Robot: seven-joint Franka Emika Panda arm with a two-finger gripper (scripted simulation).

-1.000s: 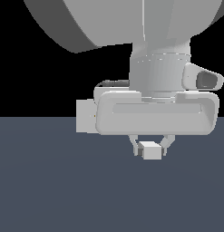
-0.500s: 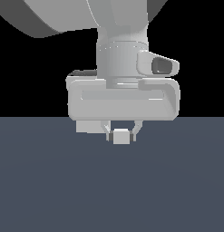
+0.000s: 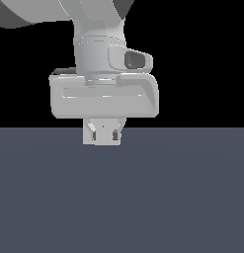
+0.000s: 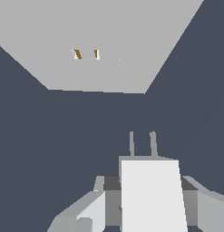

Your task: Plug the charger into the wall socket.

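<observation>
In the wrist view my gripper (image 4: 148,192) is shut on the charger (image 4: 152,199), an off-white oblong block with two prongs (image 4: 153,144) pointing at the wall socket (image 4: 104,41). The socket is a large flat grey panel ahead with two small slots (image 4: 78,54); a gap of dark floor separates prongs and panel. The prongs sit off to one side of the slots. In the exterior view the gripper (image 3: 104,134) hangs under the hand, directly in line with the socket (image 3: 87,130). The charger (image 3: 104,138) blends with the socket there.
The dark blue-grey floor (image 3: 143,197) spreads around the socket. The arm's large pale hand housing (image 3: 103,96) with its camera (image 3: 136,60) fills the upper middle of the exterior view and hides the socket's top.
The hand has moved toward the exterior view's left with the charger still in its grip. It now lines up with the socket, which earlier stood off to its left.
</observation>
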